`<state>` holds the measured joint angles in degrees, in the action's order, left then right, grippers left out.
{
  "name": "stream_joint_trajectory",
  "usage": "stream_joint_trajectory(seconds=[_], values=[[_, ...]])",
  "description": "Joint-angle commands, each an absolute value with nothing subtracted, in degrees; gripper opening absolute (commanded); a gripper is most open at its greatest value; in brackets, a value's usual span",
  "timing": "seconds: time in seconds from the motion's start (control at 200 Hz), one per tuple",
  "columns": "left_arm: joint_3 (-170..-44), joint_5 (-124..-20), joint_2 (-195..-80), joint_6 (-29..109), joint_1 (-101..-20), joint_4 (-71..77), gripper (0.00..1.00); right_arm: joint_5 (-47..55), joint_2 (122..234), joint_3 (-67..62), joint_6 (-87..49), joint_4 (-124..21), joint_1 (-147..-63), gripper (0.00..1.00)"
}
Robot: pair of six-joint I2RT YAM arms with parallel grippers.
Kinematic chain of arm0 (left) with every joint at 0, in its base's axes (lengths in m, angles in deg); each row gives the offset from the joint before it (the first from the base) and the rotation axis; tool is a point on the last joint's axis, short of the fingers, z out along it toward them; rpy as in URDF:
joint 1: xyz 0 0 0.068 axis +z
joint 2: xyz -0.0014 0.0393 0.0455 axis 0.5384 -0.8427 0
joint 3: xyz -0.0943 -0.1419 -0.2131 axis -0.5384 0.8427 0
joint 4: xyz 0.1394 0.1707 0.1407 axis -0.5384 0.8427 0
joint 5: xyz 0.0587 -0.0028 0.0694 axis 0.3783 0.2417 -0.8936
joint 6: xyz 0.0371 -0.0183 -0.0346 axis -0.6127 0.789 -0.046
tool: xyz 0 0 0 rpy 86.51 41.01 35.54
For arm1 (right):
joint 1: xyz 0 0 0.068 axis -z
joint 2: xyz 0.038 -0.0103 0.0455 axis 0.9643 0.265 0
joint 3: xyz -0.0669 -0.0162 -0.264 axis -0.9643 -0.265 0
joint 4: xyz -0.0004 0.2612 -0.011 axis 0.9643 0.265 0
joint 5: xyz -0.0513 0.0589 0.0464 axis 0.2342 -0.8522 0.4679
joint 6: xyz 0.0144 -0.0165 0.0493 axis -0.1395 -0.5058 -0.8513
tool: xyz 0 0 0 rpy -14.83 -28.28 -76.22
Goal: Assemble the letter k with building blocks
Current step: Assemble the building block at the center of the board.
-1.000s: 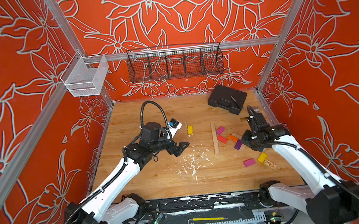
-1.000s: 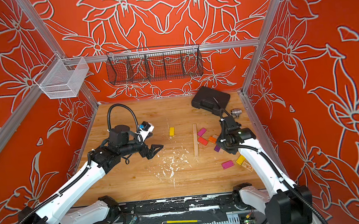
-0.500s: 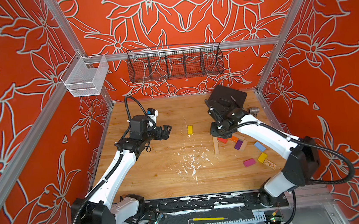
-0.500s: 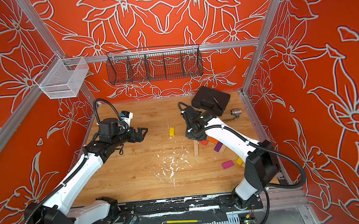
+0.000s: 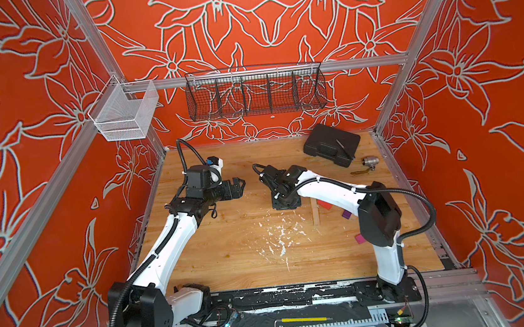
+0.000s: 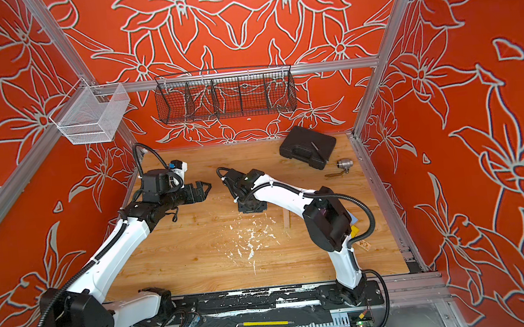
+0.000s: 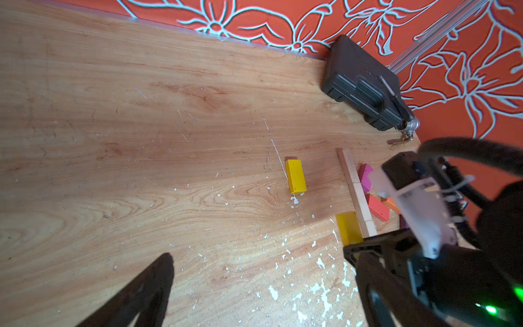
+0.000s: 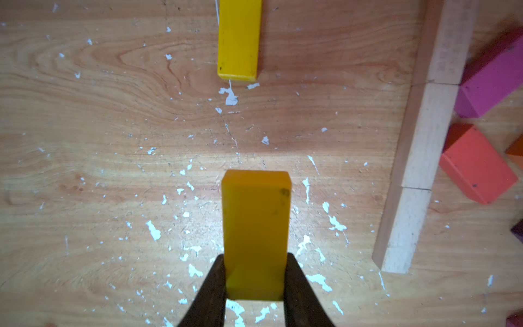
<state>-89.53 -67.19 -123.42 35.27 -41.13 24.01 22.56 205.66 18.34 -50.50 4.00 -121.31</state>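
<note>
Alignment is what counts here. The right gripper [image 8: 254, 263] has its fingers [image 8: 209, 288] clamped on the near end of the held yellow block [image 8: 256, 226], whose long axis runs straight out from the fingertips. Dead ahead of its free end, across a gap of bare board, a loose yellow block [image 8: 239, 39] lies flat on the wooden table [image 8: 85, 141], with its long axis almost in line. Off to one side of the fingers, well apart, a row of plain wood blocks [image 8: 421, 147] set end to end runs parallel to both. A magenta block [image 8: 492, 82] and a red block [image 8: 478, 167] lie slanted just beside its far side, like the arms of the letter. Whether the held yellow block touches the table I cannot tell. The left gripper [image 5: 241, 187] hangs spread wide and empty, farther from every block, so the right arm is the nearer. In my judgement, going straight forward would reach the loose yellow block, while joining the letter would need a sideways shift toward the row.
</note>
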Motion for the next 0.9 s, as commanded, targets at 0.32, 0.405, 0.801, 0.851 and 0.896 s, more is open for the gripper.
stream_joint_trajectory(seconds=[0.32,0.405,0.801,0.851,0.896], values=[[-90.8,-69.2,-123.9,36.3,-40.3,25.9,0.97,24.6,216.0,24.0,-53.6,3.4,-121.1,0.19],[-90.8,-69.1,-124.0,36.3,-40.2,25.8,0.97,23.9,217.0,24.0,-53.5,2.9,-120.8,0.19],[-90.9,-68.1,-124.4,36.0,-40.1,25.8,0.97,22.2,218.8,24.8,-54.9,1.7,-119.7,0.32],[-90.9,-68.0,-124.3,35.8,-40.1,25.7,0.97,22.1,218.6,24.9,-54.7,1.7,-119.6,0.33],[-90.9,-67.7,-124.3,35.7,-40.1,25.7,0.97,22.0,218.5,24.9,-54.6,1.5,-119.5,0.34]])
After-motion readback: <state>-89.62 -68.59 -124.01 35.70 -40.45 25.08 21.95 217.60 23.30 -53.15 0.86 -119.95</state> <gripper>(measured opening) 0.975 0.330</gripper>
